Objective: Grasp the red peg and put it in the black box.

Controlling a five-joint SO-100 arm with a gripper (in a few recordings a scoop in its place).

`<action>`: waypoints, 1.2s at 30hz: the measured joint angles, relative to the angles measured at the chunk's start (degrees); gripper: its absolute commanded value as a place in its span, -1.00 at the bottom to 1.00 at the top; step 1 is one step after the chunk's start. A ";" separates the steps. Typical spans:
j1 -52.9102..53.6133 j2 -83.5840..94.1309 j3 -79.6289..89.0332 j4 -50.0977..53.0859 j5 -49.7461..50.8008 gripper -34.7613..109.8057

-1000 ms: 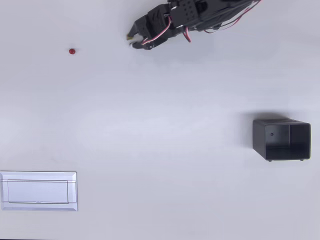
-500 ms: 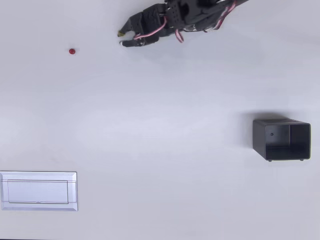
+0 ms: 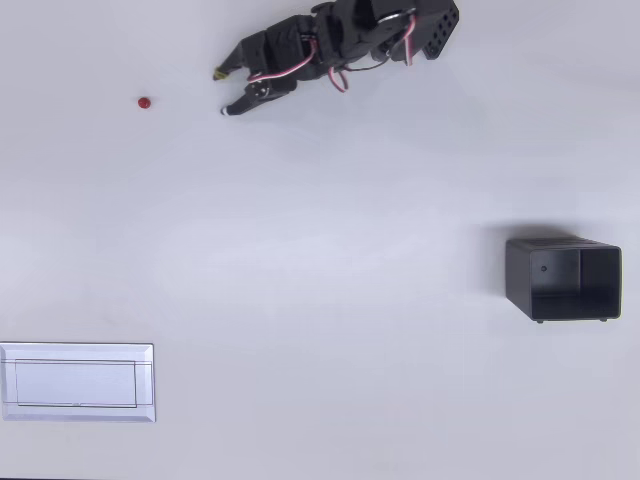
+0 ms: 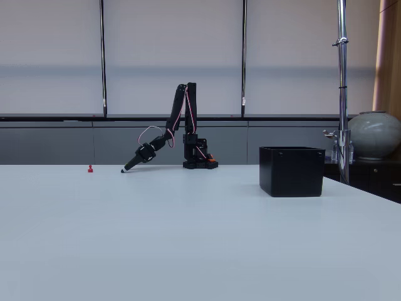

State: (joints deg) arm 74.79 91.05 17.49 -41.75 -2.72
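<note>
The red peg (image 3: 144,102) (image 4: 90,168) is a tiny red piece standing on the white table at the upper left of the overhead view. My gripper (image 3: 221,92) (image 4: 123,170) is to its right, a short gap away, low over the table, with its two fingers spread open and nothing between them. The black box (image 3: 562,279) (image 4: 292,170) stands far off at the right side of the table, upright and dark inside.
A flat white rectangular tray (image 3: 77,382) lies at the lower left of the overhead view. The arm's base (image 4: 199,162) stands at the table's far edge. A metal pole (image 4: 342,88) and a round grey vase (image 4: 374,135) stand beyond the table at the right.
My gripper has moved left toward the red peg and its fingers have spread wider. The peg and box have not moved.
</note>
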 measured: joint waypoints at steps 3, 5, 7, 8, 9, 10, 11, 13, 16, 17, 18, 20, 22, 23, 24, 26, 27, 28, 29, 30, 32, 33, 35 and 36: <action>-0.09 2.20 2.55 0.00 0.00 -0.24; -0.09 3.69 4.04 0.00 0.00 -0.24; -0.09 5.10 5.80 0.00 0.09 -0.23; -0.09 5.98 6.77 -0.18 0.18 -0.23; 0.00 6.94 7.73 -0.44 0.44 -0.23; 0.00 7.82 8.70 -0.62 0.62 -0.23; 0.00 8.61 9.76 -0.79 0.62 -0.18; 0.09 9.67 11.07 -0.79 0.62 -0.11; 0.09 10.46 12.04 -0.79 0.88 -0.11; 0.09 10.55 12.04 -0.79 1.23 -0.08; 0.09 10.81 12.22 -0.79 1.49 -0.06; 0.09 11.16 12.30 -1.32 1.67 -0.06; 0.09 11.51 12.30 -2.29 1.67 -0.06; 0.09 11.95 12.30 -3.08 1.67 -0.06; 0.09 12.48 12.30 -3.87 1.67 -0.06; 0.53 13.71 12.83 -5.19 1.67 -0.07; 0.53 14.15 13.10 -5.45 1.67 -0.07; 0.53 14.59 13.54 -5.71 1.67 -0.07; 0.53 15.12 14.24 -5.80 1.67 -0.07; 0.97 15.82 15.12 -5.80 1.93 -0.07; 1.49 17.31 16.96 -5.80 2.46 -0.07; 1.67 18.19 18.02 -6.06 2.55 -0.07; 1.67 19.69 20.04 -6.24 2.55 -0.07; 1.85 20.30 21.01 -6.24 2.55 -0.07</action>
State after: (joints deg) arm 76.64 111.36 38.50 -47.99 -0.18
